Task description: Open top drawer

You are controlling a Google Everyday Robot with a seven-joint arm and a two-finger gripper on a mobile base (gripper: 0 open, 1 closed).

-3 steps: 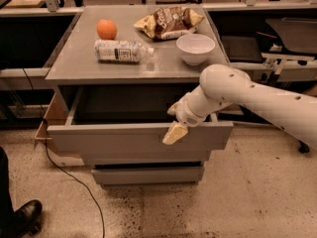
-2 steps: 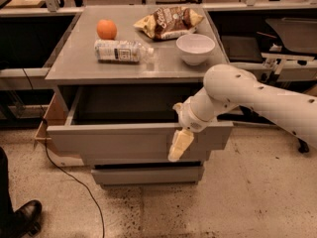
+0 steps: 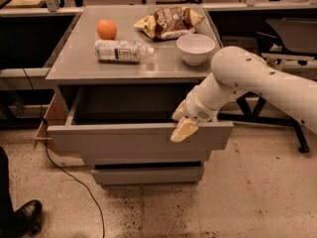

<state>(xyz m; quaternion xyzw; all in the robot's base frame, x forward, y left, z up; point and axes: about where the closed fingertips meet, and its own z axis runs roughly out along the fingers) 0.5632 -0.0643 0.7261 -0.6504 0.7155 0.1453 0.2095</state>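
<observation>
The top drawer (image 3: pixel 129 140) is a wide grey drawer with a flat front and no handle. It stands pulled out from the grey cabinet (image 3: pixel 74 66), and its dark box interior (image 3: pixel 129 105) shows. My gripper (image 3: pixel 183 128), cream-coloured on the end of the white arm (image 3: pixel 247 78), sits at the top edge of the drawer front, right of its middle. It overlaps the panel's upper rim. Two shorter grey drawer fronts (image 3: pixel 148 175) lie shut below.
On the cabinet top lie an orange (image 3: pixel 107 29), a plastic bottle on its side (image 3: pixel 121 50), a white bowl (image 3: pixel 195 47) and a chip bag (image 3: pixel 168 22). A wooden box (image 3: pixel 49 123) and a black cable (image 3: pixel 74 182) lie at the left. A black shoe (image 3: pixel 22 217) is at the bottom left.
My gripper dipped down the drawer front, then came back up to its top edge. The drawer stays pulled out about as far as before.
</observation>
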